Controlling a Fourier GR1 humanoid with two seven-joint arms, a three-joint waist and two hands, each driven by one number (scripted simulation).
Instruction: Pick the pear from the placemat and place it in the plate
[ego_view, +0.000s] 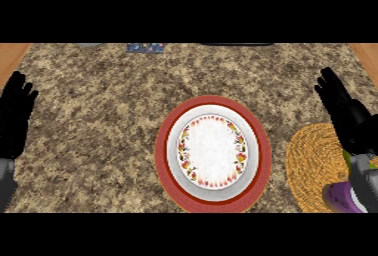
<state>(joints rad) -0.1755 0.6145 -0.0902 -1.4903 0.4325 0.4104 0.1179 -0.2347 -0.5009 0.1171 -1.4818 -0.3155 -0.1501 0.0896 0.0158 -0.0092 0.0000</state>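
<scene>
At centre of the counter sits the plate, bare. Right: woven placemat. Right hand hangs over it, fingers straight, holding nothing. Left hand rests at left edge, fingers straight. Pear hidden under right forearm; judged light, smooth, rounded; grasp around the body.

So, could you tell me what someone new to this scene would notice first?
The eye lands first on the red-rimmed plate with its floral ring, at the centre of the speckled granite counter. Next comes the woven yellow placemat at the right edge, partly covered by the right hand, whose fingers are straight. The left hand rests open at the far left edge, fingers up.
</scene>
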